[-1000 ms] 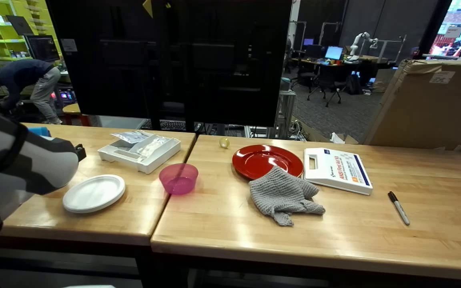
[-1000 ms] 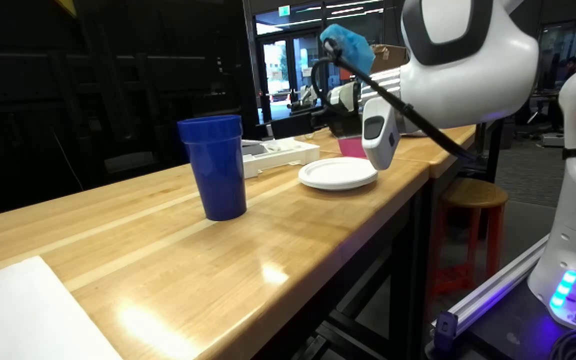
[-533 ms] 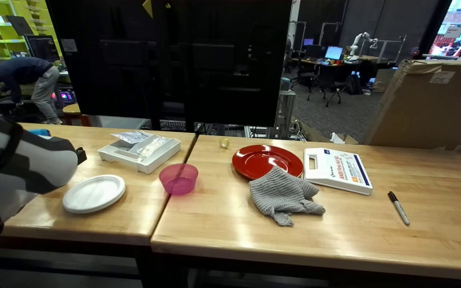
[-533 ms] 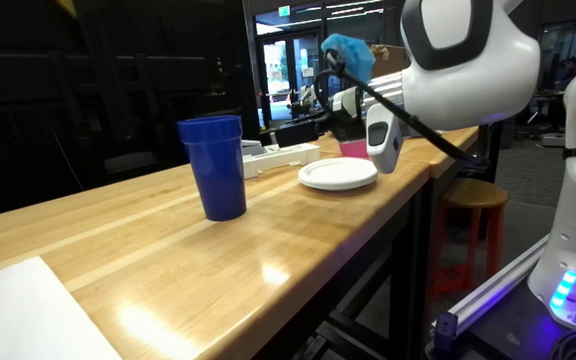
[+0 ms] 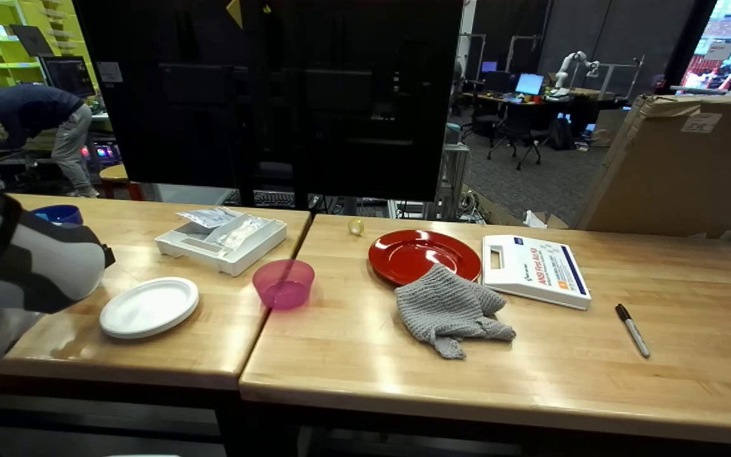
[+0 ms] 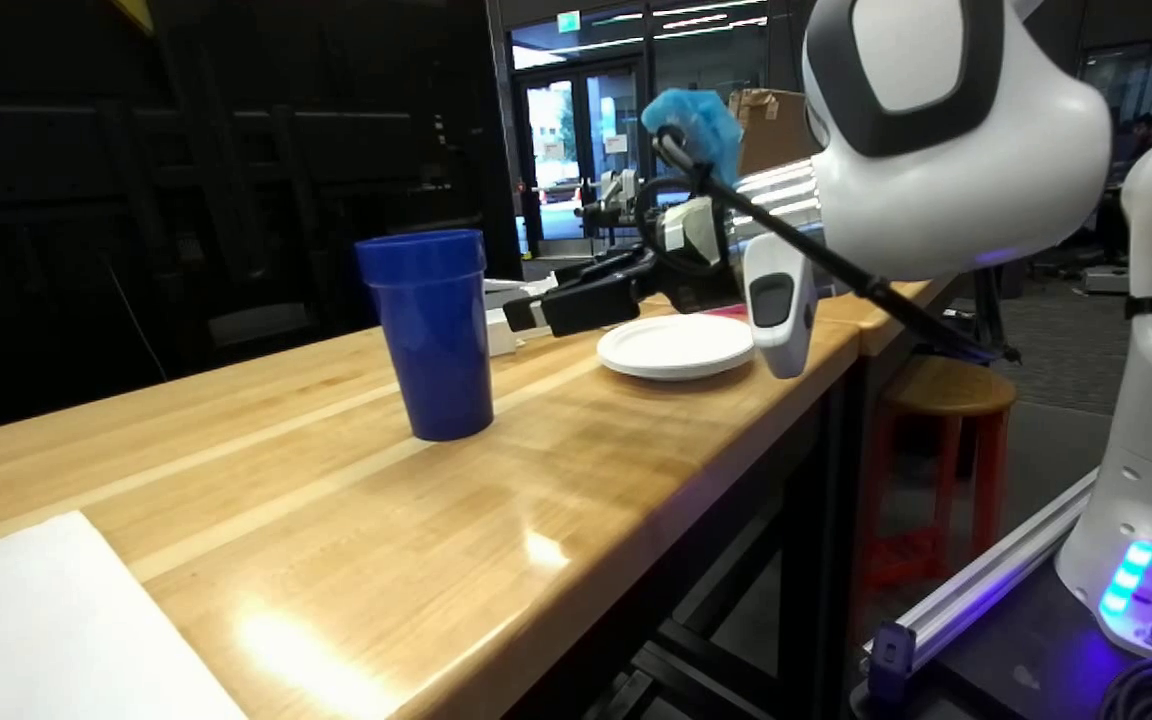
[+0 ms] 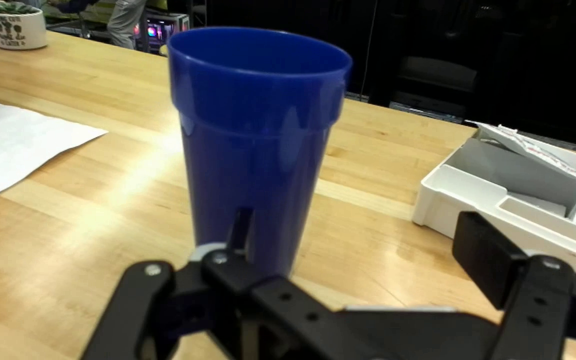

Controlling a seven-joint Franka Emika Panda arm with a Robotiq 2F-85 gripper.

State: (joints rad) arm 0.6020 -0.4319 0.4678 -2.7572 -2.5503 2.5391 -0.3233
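The claw [image 7: 364, 241] partly hides the blue cup [image 7: 255, 145] in the wrist view, whose edge crops the white tray [image 7: 533, 235].

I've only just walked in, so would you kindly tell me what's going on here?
A robot arm has its open gripper close to an upright blue cup on a wooden table. The gripper holds nothing, and a gap shows between it and the cup in an exterior view. White plates and a white tray stand on the same table.
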